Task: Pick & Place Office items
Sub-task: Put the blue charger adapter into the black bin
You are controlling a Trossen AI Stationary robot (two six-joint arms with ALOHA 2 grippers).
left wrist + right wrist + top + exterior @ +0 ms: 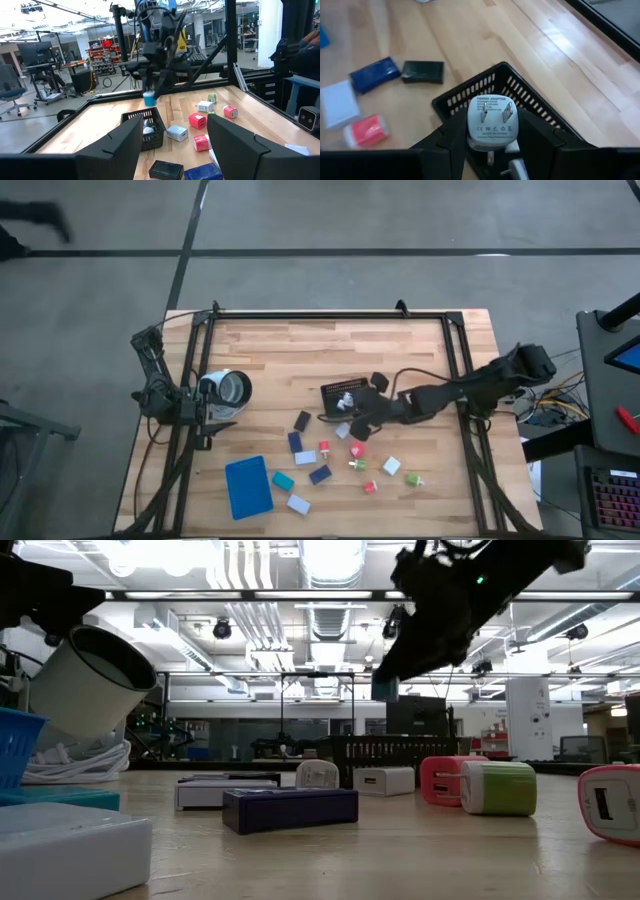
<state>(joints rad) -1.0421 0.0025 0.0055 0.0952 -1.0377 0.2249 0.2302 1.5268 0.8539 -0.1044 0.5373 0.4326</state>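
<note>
My right gripper (492,145) is shut on a small pale plug adapter (492,122) and hangs over the black mesh basket (470,95), mid-table (340,392). A white piece (148,129) lies inside the basket. Other office items lie flat on the wood nearer the front edge: navy blocks (295,442), a black block (302,420), a teal block (283,480), pink adapters (357,450), a white one (391,466) and a green one (413,479). My left gripper (172,150) waits open at the table's left edge (215,418). My right gripper pinches the adapter by two opposite side faces (471,131) between its two fingers. The fingers slant down from the table's right side. The adapter's pronged face (492,114) is turned back toward the wrist. It hangs clear above the basket (149,98).
A flat blue tray (248,486) lies at the front left. A white block (298,503) sits beside it. Black frame rails (330,315) run along the table's far, left and right sides. Bare wood (290,355) lies beyond the basket toward the far edge.
</note>
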